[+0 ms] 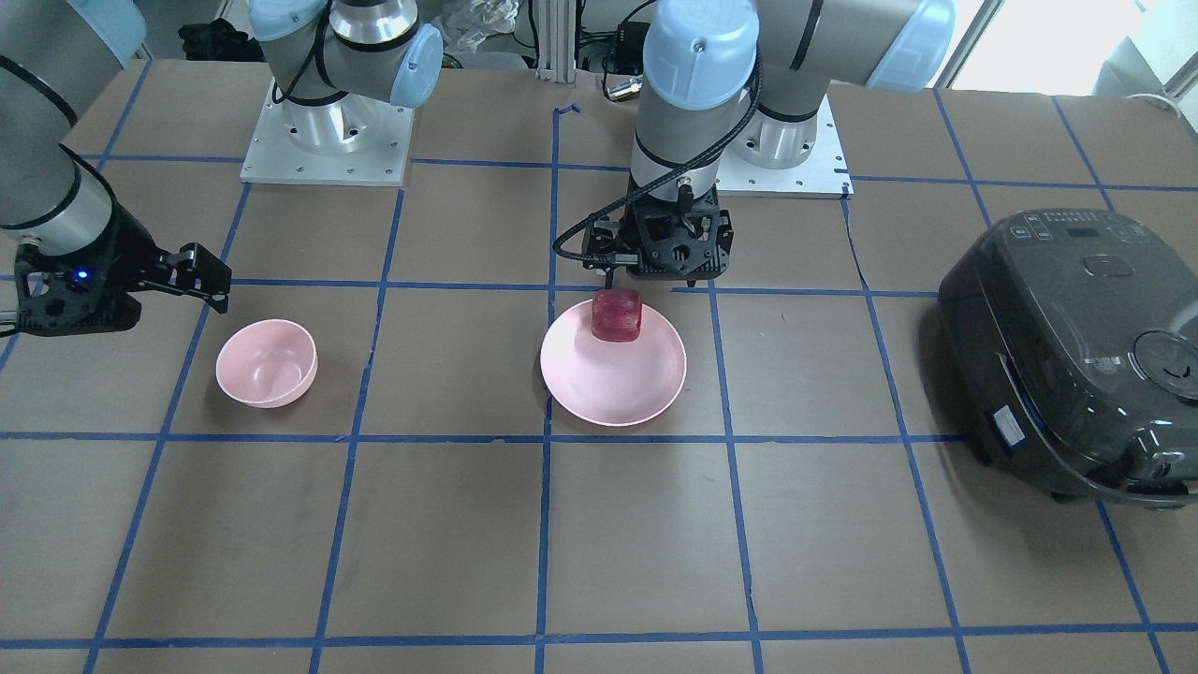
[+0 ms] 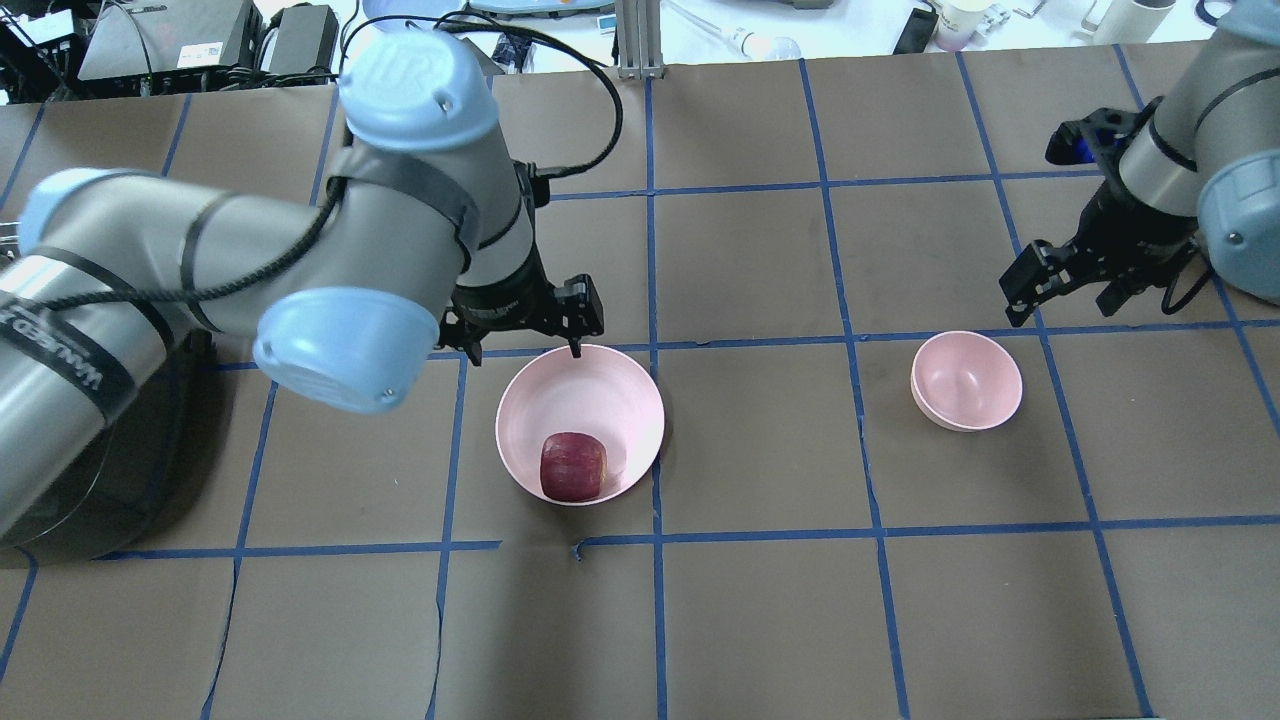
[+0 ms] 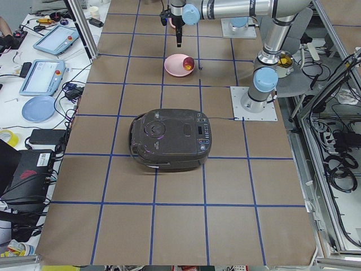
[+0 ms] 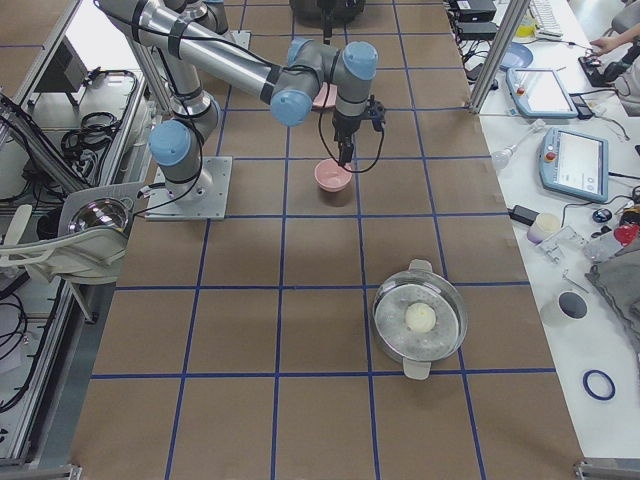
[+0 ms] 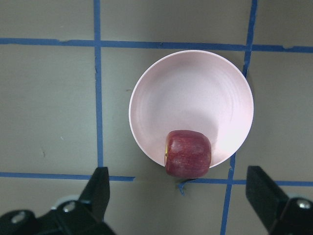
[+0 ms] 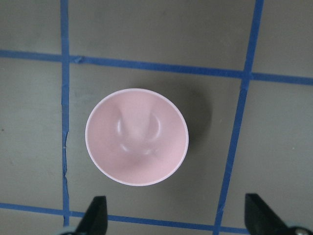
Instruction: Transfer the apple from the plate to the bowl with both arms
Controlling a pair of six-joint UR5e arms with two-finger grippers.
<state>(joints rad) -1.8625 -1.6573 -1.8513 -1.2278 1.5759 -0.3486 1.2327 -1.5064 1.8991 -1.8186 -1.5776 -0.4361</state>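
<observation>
The dark red apple [image 2: 573, 466] lies in the wide pale pink plate [image 2: 590, 395], against the rim nearest the robot; it also shows in the front view [image 1: 617, 315] and the left wrist view [image 5: 188, 153]. My left gripper [image 2: 525, 350] hangs open and empty above the plate [image 5: 195, 98], its fingers [image 5: 98, 188] spread wide on either side of the apple. The small deep pink bowl [image 2: 966, 380] stands empty to the right. My right gripper [image 2: 1055, 285] is open and empty, above and just beyond the bowl [image 6: 137, 137].
A dark rice cooker [image 1: 1076, 356] sits at the table's left end, beside the left arm. A metal pot with a glass lid [image 4: 420, 318] stands toward the right end. Blue tape lines grid the brown table [image 2: 760, 620].
</observation>
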